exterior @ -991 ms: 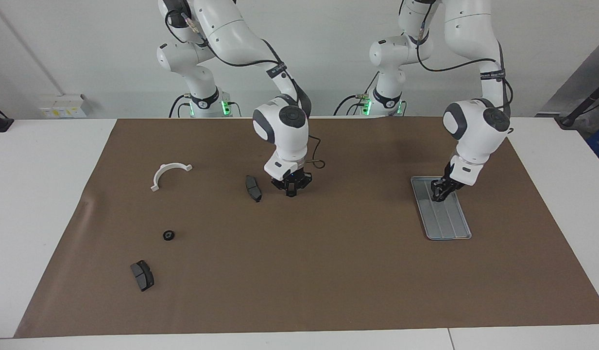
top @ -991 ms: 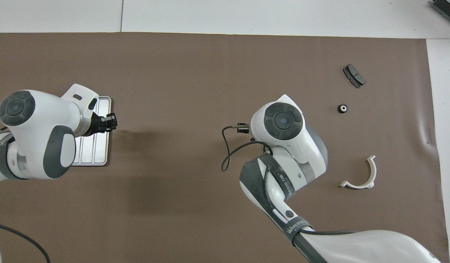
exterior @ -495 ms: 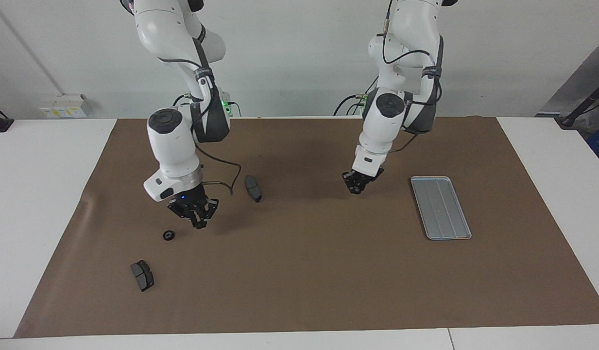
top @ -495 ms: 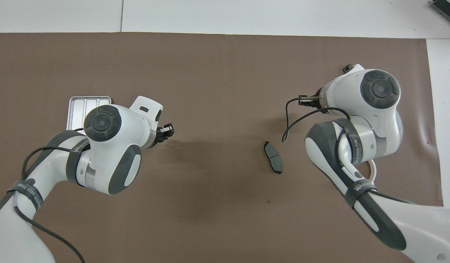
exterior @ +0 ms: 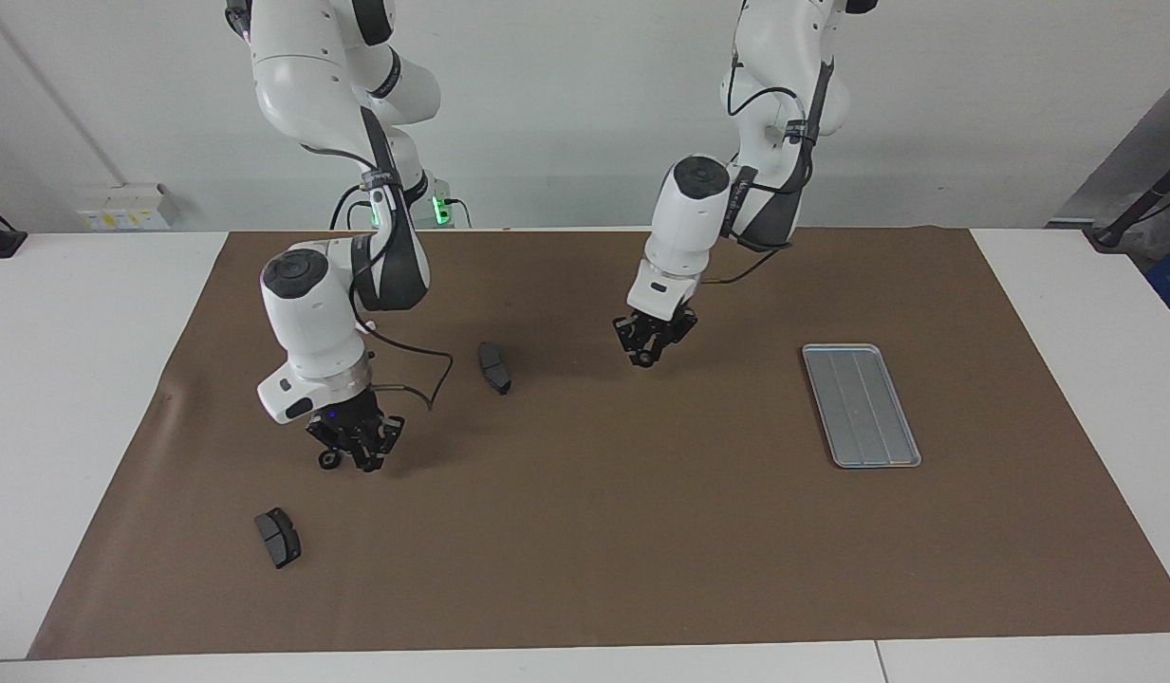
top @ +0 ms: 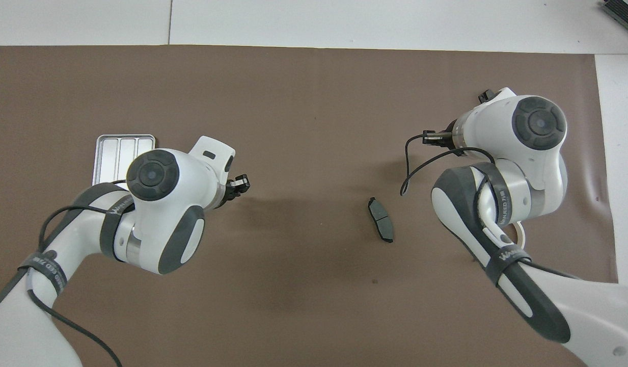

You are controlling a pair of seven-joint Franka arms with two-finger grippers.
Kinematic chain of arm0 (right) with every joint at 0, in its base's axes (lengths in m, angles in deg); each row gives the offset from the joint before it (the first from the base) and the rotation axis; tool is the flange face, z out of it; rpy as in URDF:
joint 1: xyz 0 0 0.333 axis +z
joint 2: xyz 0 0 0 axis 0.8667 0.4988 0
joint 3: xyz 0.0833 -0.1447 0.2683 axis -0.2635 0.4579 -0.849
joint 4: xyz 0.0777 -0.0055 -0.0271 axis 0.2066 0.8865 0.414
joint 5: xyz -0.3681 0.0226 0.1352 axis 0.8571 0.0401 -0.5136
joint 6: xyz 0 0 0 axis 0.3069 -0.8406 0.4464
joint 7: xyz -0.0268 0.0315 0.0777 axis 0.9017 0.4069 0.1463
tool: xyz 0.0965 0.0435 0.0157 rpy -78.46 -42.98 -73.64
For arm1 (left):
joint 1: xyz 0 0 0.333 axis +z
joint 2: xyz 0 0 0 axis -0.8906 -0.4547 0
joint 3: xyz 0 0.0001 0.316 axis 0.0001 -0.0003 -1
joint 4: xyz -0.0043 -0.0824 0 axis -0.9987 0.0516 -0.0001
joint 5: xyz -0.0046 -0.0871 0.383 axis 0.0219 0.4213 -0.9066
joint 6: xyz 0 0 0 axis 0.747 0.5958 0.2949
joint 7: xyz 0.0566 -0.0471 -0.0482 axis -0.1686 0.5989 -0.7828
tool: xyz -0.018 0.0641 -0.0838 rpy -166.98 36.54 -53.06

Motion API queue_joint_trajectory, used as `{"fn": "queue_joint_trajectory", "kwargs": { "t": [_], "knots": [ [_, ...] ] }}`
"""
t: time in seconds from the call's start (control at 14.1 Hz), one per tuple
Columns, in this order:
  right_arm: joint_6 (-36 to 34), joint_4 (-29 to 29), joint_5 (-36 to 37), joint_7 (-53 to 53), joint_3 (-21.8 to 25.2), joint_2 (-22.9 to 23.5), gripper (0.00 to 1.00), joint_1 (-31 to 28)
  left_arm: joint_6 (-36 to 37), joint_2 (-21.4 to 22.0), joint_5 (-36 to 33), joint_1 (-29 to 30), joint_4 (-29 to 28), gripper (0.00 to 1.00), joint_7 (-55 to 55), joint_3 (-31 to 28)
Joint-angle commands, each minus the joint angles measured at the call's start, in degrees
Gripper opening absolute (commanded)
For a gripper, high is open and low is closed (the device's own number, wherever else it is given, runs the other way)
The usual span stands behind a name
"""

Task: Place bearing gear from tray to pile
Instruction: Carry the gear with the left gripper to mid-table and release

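The tray (exterior: 862, 405) is lying bare toward the left arm's end of the bench. The left pincer (exterior: 647, 357), apparently clamping a small dark gear, is hovering mid-bench. The right pincer (exterior: 355, 458), shut, is hanging beside the pile's gear (exterior: 328, 461).

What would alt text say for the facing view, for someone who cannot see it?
Two white robot arms hang over a brown mat: the left gripper is raised between a brake pad and an empty metal tray, the right gripper is low beside a small black gear. Another brake pad lies farther out.
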Motion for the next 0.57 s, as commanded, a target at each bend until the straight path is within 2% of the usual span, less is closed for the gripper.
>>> {"fn": "queue_joint_trajectory", "kwargs": {
  "t": [0.0, 0.07, 0.14, 0.21, 0.28, 0.42, 0.5],
  "knots": [
    [0.86, -1.33, -1.51, -0.14, -0.59, 1.37, 0.00, -0.51, -0.35, -2.18, 0.09, -0.51, 3.26, 0.42, -0.50, -0.94],
    [1.73, -1.24, -1.60, 0.03, -0.59, 1.64, 0.00, -0.42, -0.61, -2.36, 0.09, -0.42, 3.70, 0.52, -0.59, -1.02],
    [1.83, -1.24, -2.73, 0.03, -0.59, 1.73, 0.23, -0.16, -0.70, -2.53, 0.18, -0.33, 4.14, 0.62, -0.67, -1.02],
    [1.74, -1.24, -3.53, 0.03, -0.59, 1.73, 0.75, -0.16, -0.27, -2.53, 0.09, -0.33, 4.32, 0.69, -0.68, -1.02],
    [1.74, -1.33, -3.62, 0.03, -0.59, 1.64, 1.00, -0.07, 0.17, -2.45, 0.18, -0.16, 4.41, 0.72, -0.85, -1.11],
    [0.60, -1.33, -3.54, -0.05, -0.50, 0.07, 1.00, -0.16, 3.23, -1.22, 0.00, 2.55, 4.58, 0.72, -0.15, -1.29],
    [-1.93, -1.24, -3.54, 0.03, -0.50, -2.21, 1.00, 0.02, 6.82, 0.44, -0.09, 6.05, 5.28, 0.72, 0.98, -1.20]
  ]
}}
